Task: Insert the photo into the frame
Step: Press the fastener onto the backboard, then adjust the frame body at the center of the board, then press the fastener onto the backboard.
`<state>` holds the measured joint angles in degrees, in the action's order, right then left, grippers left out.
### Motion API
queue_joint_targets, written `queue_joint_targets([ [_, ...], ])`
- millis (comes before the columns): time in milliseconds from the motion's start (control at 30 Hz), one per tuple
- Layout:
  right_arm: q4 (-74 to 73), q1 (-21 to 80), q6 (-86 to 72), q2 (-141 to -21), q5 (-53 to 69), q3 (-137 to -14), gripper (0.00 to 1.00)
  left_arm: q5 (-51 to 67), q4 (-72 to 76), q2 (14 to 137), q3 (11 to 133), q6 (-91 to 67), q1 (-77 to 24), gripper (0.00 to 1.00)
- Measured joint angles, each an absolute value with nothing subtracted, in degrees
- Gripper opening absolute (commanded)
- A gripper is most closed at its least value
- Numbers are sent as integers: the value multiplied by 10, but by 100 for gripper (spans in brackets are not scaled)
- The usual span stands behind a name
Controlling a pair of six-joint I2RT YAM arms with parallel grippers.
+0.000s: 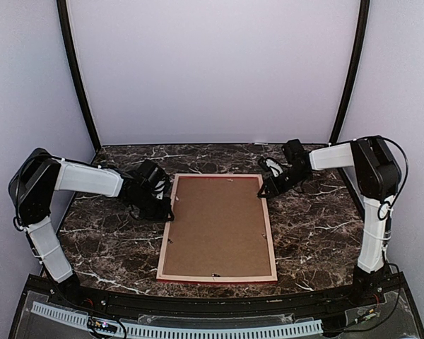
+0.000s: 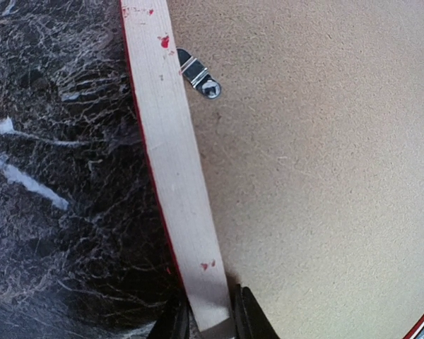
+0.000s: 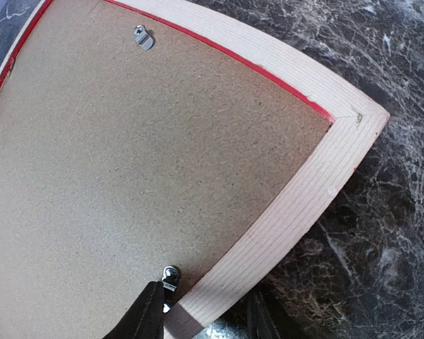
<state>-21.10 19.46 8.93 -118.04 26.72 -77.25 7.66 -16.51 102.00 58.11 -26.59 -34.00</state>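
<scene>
**A:** where's the frame at?

**B:** face down on the worktop, backing board in it. The left gripper has its jaws pinched narrow on the left rail. The right gripper straddles the right rail near the far corner, can't tell if it's gripping.

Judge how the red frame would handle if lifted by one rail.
The frame likely stays stiff: wooden rails, backing board clipped in. Thin rails suggest it is light, though it may tilt if gripped on one side. It probably slides easily on the polished table.
</scene>
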Motion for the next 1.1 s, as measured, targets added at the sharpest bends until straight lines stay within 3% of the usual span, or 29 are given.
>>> queue_joint_targets([
  [400,-213,183,38,-1176,271,-771,63,79,-146,1019,576,-270,-340,20],
  [1100,-238,198,-86,-1075,191,-693,72,62,-95,958,489,-287,-340,20],
])
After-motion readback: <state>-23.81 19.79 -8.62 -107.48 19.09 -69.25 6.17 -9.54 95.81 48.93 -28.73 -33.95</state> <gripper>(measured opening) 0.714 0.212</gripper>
